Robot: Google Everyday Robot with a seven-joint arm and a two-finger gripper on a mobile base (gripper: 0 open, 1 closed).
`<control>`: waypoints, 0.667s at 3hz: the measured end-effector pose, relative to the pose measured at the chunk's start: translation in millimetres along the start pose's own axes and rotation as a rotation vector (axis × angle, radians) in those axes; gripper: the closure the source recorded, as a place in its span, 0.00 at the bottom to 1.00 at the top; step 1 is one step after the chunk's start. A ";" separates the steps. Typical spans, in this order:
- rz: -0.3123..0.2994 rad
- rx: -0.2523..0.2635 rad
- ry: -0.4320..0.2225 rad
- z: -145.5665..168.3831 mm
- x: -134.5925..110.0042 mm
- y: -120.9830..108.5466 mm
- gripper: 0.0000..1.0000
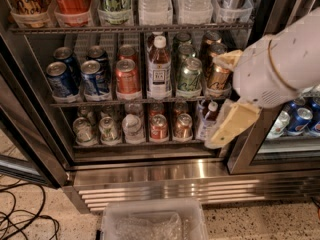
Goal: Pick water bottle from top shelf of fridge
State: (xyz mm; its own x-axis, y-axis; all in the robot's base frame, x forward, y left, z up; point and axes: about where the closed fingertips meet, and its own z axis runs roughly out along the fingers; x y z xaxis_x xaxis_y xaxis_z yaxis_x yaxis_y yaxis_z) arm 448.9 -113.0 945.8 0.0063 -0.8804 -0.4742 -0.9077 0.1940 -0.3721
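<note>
The fridge (165,176) stands open in front of me. Its top shelf (125,28) is a wire rack with clear bins. Two clear water bottles (155,1) stand side by side in the middle bins, with soda and green cans to their left and a can to their right. My gripper (220,101) comes in from the right on a white arm, in front of the middle and lower racks and well below the top shelf. Its two cream fingers (232,124) are spread apart and hold nothing.
The middle rack (100,104) holds cans and a tea bottle (159,64). The lower rack holds small cans. A dark door frame (250,149) stands on the right, with cans behind glass. A clear plastic bin (155,224) and black cables (20,219) lie on the floor.
</note>
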 end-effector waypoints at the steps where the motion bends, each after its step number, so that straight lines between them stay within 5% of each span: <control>1: -0.013 0.081 -0.158 11.0 -36.2 4.9 0.00; 2: 0.000 0.177 -0.291 23.2 -47.4 0.2 0.00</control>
State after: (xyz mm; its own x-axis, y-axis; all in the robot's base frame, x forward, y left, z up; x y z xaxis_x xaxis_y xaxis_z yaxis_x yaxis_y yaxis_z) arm 458.1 -61.1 949.6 0.1487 -0.7252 -0.6723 -0.8210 0.2884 -0.4927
